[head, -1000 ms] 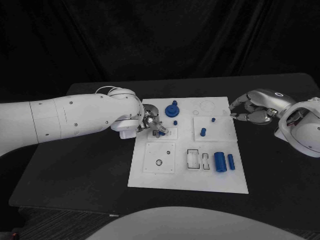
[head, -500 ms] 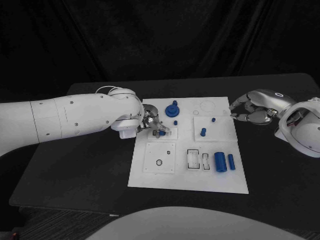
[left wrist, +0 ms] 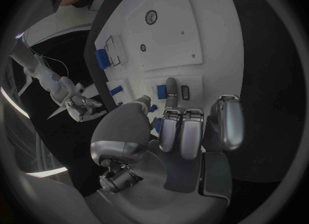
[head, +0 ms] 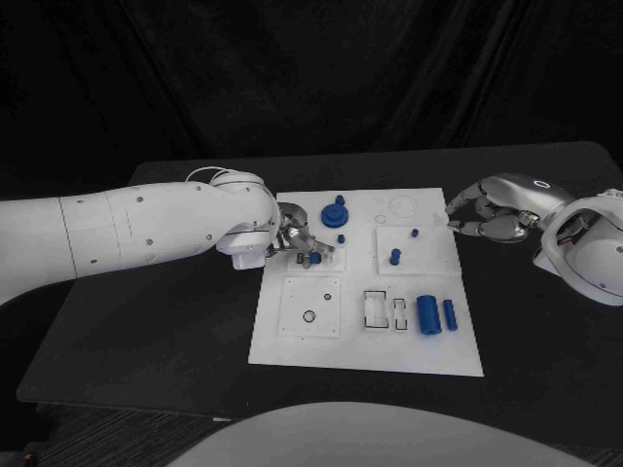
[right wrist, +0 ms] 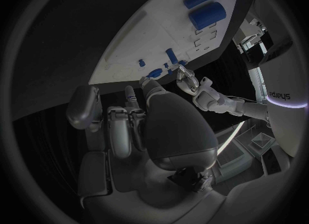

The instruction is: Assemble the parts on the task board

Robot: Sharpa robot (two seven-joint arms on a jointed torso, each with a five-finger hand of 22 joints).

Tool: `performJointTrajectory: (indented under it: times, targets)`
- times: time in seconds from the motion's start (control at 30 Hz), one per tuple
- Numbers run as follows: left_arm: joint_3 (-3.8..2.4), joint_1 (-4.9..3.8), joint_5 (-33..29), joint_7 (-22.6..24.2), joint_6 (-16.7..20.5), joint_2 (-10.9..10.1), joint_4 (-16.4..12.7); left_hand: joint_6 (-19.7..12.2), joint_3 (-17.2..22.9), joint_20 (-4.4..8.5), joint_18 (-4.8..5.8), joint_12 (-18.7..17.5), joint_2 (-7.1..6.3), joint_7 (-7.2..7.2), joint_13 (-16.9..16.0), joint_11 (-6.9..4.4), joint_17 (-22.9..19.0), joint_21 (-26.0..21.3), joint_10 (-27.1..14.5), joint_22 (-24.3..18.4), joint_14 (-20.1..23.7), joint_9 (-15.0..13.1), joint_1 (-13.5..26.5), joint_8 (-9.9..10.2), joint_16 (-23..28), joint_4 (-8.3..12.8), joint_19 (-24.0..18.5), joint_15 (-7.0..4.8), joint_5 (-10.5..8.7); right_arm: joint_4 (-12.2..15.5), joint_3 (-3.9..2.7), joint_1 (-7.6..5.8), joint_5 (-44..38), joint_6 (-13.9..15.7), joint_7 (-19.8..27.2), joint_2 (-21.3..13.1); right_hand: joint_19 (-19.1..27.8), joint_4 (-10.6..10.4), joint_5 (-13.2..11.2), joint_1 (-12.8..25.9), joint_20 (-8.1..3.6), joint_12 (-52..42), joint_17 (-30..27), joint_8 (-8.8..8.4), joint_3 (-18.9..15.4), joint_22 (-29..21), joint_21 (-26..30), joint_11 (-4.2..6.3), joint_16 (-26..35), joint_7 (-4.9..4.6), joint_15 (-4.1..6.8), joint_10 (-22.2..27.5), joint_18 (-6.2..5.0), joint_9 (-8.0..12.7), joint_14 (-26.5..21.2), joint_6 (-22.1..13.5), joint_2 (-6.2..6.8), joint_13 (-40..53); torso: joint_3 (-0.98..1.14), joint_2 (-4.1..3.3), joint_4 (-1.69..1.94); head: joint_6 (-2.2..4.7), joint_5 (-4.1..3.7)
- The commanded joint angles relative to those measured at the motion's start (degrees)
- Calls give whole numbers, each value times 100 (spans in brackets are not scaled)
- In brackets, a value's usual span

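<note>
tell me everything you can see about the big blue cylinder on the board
The big blue cylinder is a smooth, plastic-looking part, the thickest of the blue pieces. It lies on its side near the board's front right corner, its long axis pointing away from the robot. A thinner blue rod lies parallel on its right, a small rectangular recess to its left. Neither robot hand touches it.

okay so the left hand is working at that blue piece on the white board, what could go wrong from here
The left hand has a finger at a small blue part close beside the blue knobbed piece and a short peg; its fingers could knock either. The task board lies loose on the table, so pressing hard might shift it.
</note>
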State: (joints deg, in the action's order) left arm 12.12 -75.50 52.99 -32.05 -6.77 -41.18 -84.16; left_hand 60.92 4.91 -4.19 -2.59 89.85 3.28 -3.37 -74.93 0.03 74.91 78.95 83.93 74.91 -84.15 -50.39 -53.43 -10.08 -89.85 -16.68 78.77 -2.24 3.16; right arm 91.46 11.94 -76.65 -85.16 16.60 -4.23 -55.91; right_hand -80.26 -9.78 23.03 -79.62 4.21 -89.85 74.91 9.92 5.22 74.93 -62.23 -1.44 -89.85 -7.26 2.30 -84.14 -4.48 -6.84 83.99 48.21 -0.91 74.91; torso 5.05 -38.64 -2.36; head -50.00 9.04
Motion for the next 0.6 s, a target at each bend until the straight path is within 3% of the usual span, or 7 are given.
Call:
performJointTrajectory:
  times: [0.03, 0.23, 0.43, 0.53, 0.6]
  targets:
    - [3, 12, 2, 56, 14, 13, 0, 25, -40, -20, -86, 15, -3, -38, -1507, 20, 1509, -15, 607, 933, -585, 0, 65, 23, -15, -1, 25, 16, -26, -2, -4, 13, -6, -28, -105, -4, 35, 3, 19, -63, 7, -15, 1509, -24, 38, 777, 28, -42, -15, -5, -42, -586, -100, 7, 601, 29, 12, 1509, 0, 2, -2, 0, 0]
    - [3, 12, 2, 96, 72, -5, -18, 51, -57, -19, -84, 15, 22, -31, -1507, 16, 1509, -8, 607, 940, -585, -8, 67, 10, -15, 9, 35, 14, -19, -11, -4, 13, -6, -24, -101, -3, 35, 3, 19, -63, 7, -15, 1509, -24, 38, 777, 28, -42, -15, -5, -42, -586, -100, 7, 601, 29, 12, 1509, -3, 4, -3, 0, -7]
    - [3, 12, 2, 164, 159, -76, -99, 65, -76, -10, -88, 15, 28, -12, -1507, -1, 1509, -27, 607, 951, -585, -34, -223, 1, -15, 131, 39, 1, 57, -15, -4, 14, -6, -25, -99, -12, 40, 6, 26, -63, 8, -15, 1509, -25, 42, 774, 41, -44, -15, -7, -44, -586, -102, 10, 601, 30, 17, 1509, -3, 2, 0, 0, -14]
    - [3, 12, 2, 201, 215, -92, -123, 46, -59, -3, -88, 15, 14, -3, -1507, -9, 1509, -36, 607, 962, -585, -47, -455, 10, -15, 251, 44, -7, 265, -17, -4, 17, -6, -25, -96, -11, 40, 6, 26, -63, 8, -15, 1509, -25, 42, 774, 41, -44, -15, -7, -44, -586, -102, 10, 601, 30, 17, 1509, -3, 2, 0, 0, -14]
    - [3, 12, 2, 224, 255, -99, -137, 47, -60, -2, -87, 15, 11, -1, -1507, -10, 1509, -36, 607, 964, -585, -50, -482, 9, -15, 265, 47, -8, 289, -18, -4, 22, -6, -25, -93, -10, 40, 6, 26, -63, 8, -15, 1509, -25, 42, 774, 41, -44, -15, -7, -44, -586, -102, 10, 601, 30, 17, 1509, -4, 3, 0, 0, -13]
